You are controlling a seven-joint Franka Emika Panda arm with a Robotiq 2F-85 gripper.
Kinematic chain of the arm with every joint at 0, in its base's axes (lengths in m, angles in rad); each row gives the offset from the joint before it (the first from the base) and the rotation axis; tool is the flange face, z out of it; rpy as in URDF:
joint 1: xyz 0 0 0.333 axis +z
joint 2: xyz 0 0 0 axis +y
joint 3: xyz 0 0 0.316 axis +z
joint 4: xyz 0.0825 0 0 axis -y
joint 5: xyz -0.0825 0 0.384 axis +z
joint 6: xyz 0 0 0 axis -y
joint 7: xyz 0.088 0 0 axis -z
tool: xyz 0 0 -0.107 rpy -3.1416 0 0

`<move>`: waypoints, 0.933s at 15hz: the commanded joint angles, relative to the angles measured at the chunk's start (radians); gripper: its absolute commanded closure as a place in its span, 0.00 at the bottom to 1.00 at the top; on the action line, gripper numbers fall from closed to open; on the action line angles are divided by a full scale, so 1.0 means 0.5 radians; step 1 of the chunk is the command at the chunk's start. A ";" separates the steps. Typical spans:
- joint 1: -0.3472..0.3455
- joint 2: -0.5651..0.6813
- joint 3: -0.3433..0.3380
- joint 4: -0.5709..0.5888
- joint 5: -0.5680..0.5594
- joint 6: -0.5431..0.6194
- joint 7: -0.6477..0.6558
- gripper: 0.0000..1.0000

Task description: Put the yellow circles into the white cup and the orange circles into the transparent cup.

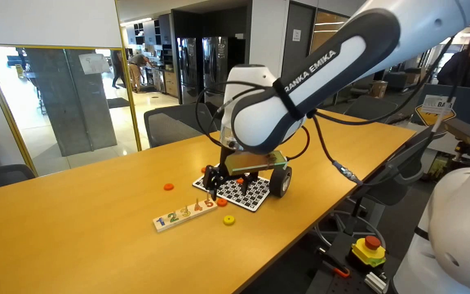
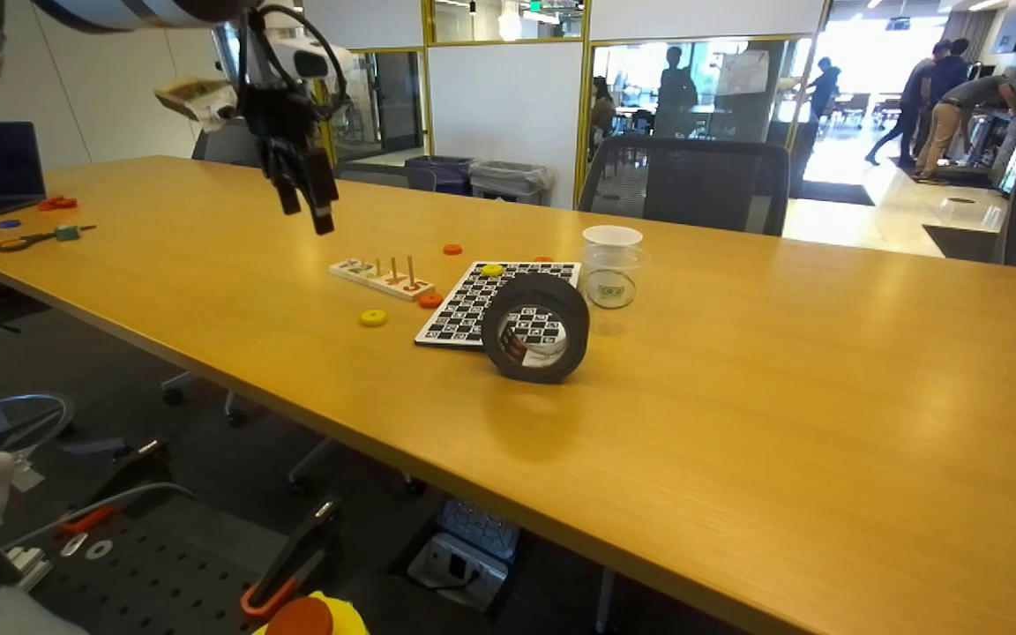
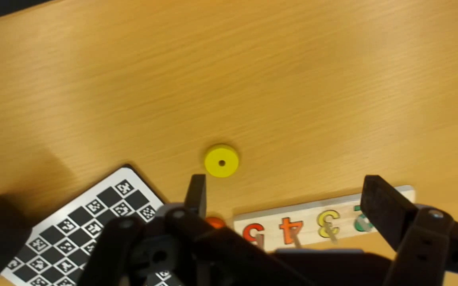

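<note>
Gripper (image 3: 286, 192) released, jaws spread above tabletop (image 3: 312, 99). Below: numbered peg strip (image 3: 311, 230). Just beyond one finger (image 3: 197, 194) in wrist view: yellow circle (image 3: 222, 156). Partly behind that finger: orange circle (image 3: 216, 221). Off its outer side: checkered board (image 3: 80, 238), another yellow circle (image 2: 492, 270) on it. Well apart from gripper: transparent cup (image 2: 611, 289), white cup (image 2: 612, 235) behind in exterior view.

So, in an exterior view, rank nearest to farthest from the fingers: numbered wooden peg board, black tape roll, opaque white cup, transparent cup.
1. Wooden peg board: below the fingers, picture right.
2. Black tape roll: on edge, farther right.
3. White cup, transparent cup: farthest right, too close to call.
</note>
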 commanded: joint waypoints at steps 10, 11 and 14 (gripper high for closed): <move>0.054 0.791 -0.237 0.408 -0.198 0.085 0.324 0.00; 0.055 0.817 -0.250 0.411 -0.142 0.112 0.272 0.00; 0.059 0.863 -0.272 0.406 0.023 0.177 0.137 0.00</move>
